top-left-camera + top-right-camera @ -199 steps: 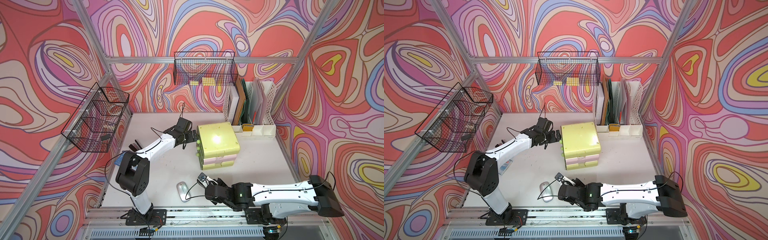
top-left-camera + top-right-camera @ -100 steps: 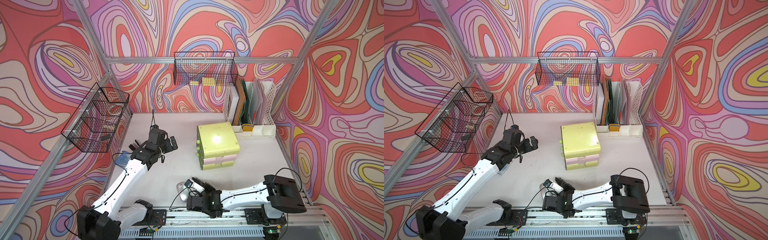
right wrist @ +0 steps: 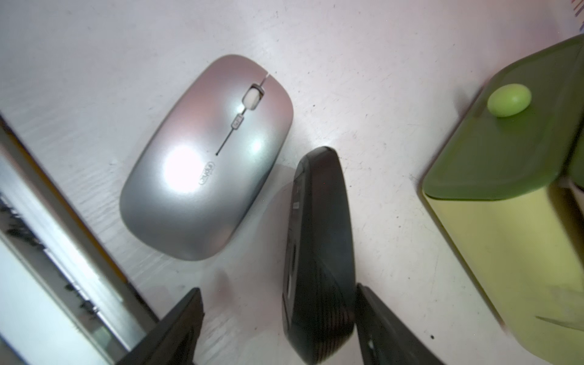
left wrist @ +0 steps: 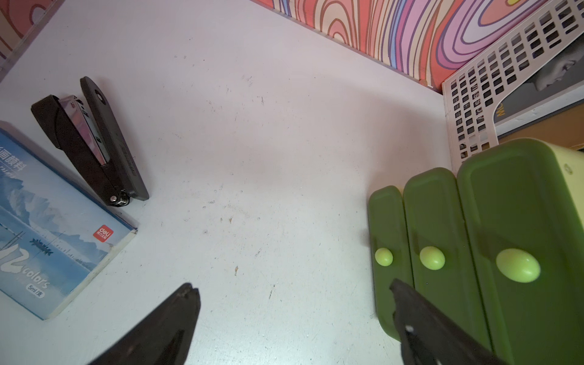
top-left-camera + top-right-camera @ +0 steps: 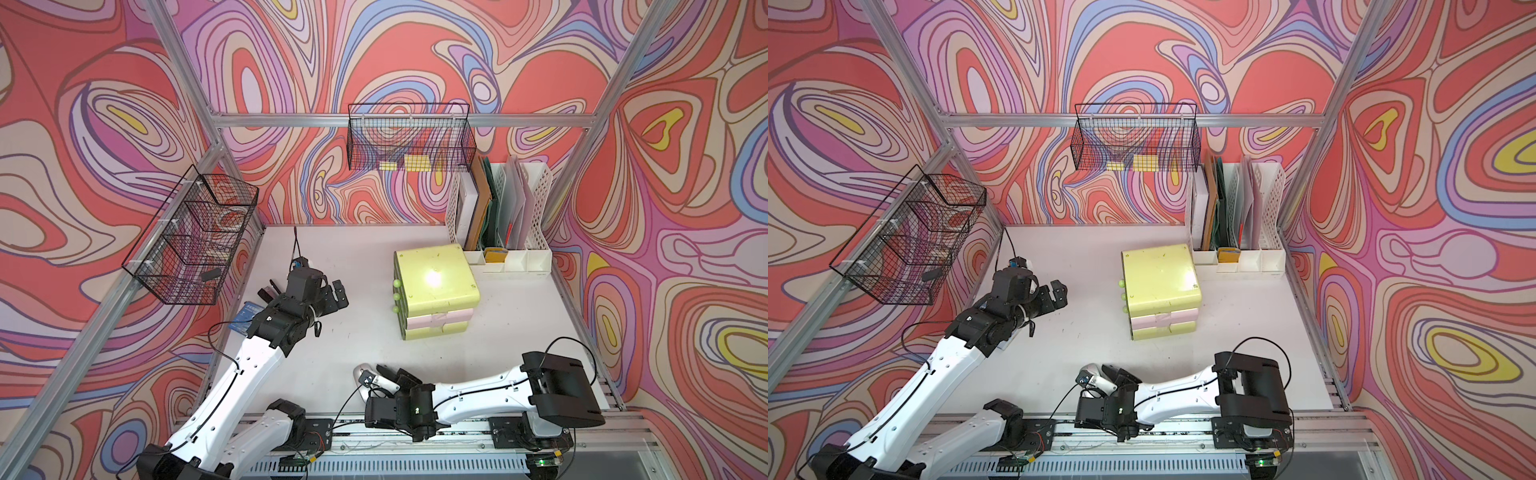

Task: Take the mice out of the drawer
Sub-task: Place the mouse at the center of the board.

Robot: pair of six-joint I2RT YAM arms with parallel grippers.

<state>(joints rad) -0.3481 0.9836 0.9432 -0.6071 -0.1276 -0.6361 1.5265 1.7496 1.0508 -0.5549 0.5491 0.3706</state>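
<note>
A silver mouse (image 3: 208, 158) lies flat near the table's front edge, also visible in both top views (image 5: 360, 371) (image 5: 1090, 368). Next to it a black mouse (image 3: 319, 252) stands on its edge between the jaws of my right gripper (image 3: 278, 289). Those jaws are open, and the black mouse leans on one finger only. The yellow-green drawer unit (image 5: 434, 286) (image 5: 1158, 282) has its three drawers shut, with round knobs (image 4: 432, 257) on the front; what is inside is hidden. My left gripper (image 5: 338, 295) (image 4: 291, 284) hangs open and empty over bare table, left of the knobs.
A black stapler (image 4: 91, 142) and a blue paint box (image 4: 53, 227) lie at the table's left edge. A white file rack (image 5: 498, 216) stands at the back right. Wire baskets hang on the back wall (image 5: 409, 141) and the left wall (image 5: 195, 237).
My right gripper swung to the silver mouse at the front and opened, letting go of the black mouse. My left gripper pulled back leftward from the drawer unit.
</note>
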